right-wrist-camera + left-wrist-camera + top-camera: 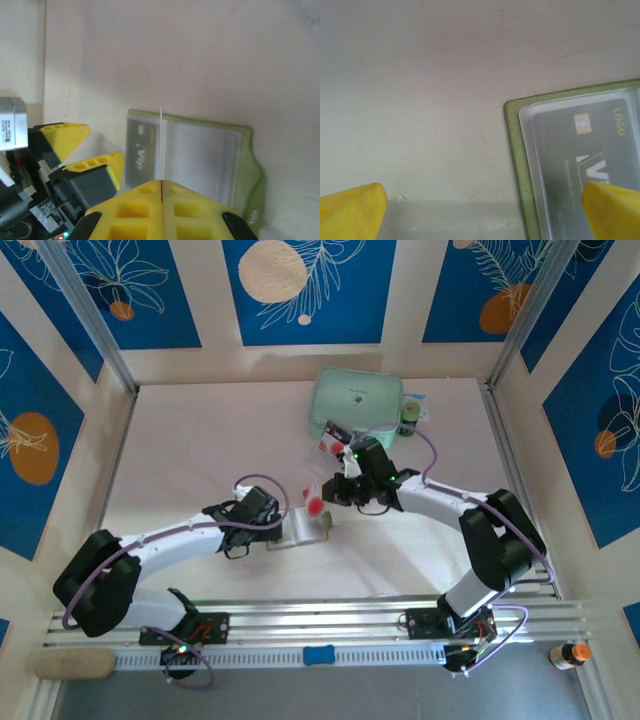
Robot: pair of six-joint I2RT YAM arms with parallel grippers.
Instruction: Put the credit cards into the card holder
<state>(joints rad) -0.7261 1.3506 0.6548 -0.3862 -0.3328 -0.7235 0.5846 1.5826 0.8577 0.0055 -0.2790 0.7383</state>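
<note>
Right gripper (161,186) gripped a credit card (161,142) edge-on, pointing straight out over the open card holder (246,150), which lay lengthwise near the tabletop's (200,460) near edge. Left gripper (480,210) hung low at its corner, fingers spread wide.

- card holder (252,175): olive-green, lies open & flat on table, clear pockets facing up, snap tab at one end.
- dark card (590,145): has chip, "LOGO" & "VIP" print, sits inside one pocket.
- credit card (316,503): pale w/ red circle, stands on edge over holder's mid-fold, pinched in right gripper (161,184).
</note>
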